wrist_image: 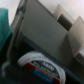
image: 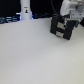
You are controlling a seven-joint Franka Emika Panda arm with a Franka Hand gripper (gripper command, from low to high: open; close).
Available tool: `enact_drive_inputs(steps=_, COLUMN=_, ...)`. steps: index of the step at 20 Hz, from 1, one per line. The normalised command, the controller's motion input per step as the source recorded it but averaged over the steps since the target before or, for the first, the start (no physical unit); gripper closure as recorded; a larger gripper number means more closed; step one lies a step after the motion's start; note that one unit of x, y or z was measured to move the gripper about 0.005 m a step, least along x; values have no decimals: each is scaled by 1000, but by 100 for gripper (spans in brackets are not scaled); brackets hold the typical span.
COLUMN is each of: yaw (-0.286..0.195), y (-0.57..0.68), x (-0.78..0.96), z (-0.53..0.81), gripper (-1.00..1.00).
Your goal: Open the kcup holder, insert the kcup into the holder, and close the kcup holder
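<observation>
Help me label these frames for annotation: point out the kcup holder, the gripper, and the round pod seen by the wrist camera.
kcup holder (image: pixel 61 28): exterior view, on its black front face.
gripper (image: pixel 71 11): exterior view, on the white block above the holder; fingertips not discernible.
round pod (wrist_image: pixel 42 64): wrist view, on its multi-coloured top.

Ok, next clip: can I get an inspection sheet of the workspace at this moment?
Surface: white table.
Job's things: black kcup holder at the exterior view's upper right; drawer state too blurred to tell. Green kcup: nothing seen.
Clutter: round multi-coloured pod close to the holder's dark body in the wrist view; teal object at the frame edge, unidentifiable.
Grippers: gripper directly over the holder; open or shut cannot be told.
Cables: nothing seen clearly.
Surroundings: dark backdrop; white upright object with a blue glow at the table's far edge.
</observation>
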Motion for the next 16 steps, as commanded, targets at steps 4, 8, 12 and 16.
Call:
enact_drive_inputs(steps=4, yaw=34, y=322, x=-323, z=270, gripper=-100)
enact_drive_inputs(steps=8, yaw=3, y=279, x=103, z=853, gripper=-100)
enact_drive_inputs(steps=12, yaw=-14, y=108, x=86, z=307, gripper=-100)
enact_drive_inputs(steps=16, yaw=2, y=-9, x=7, z=-1, gripper=-100)
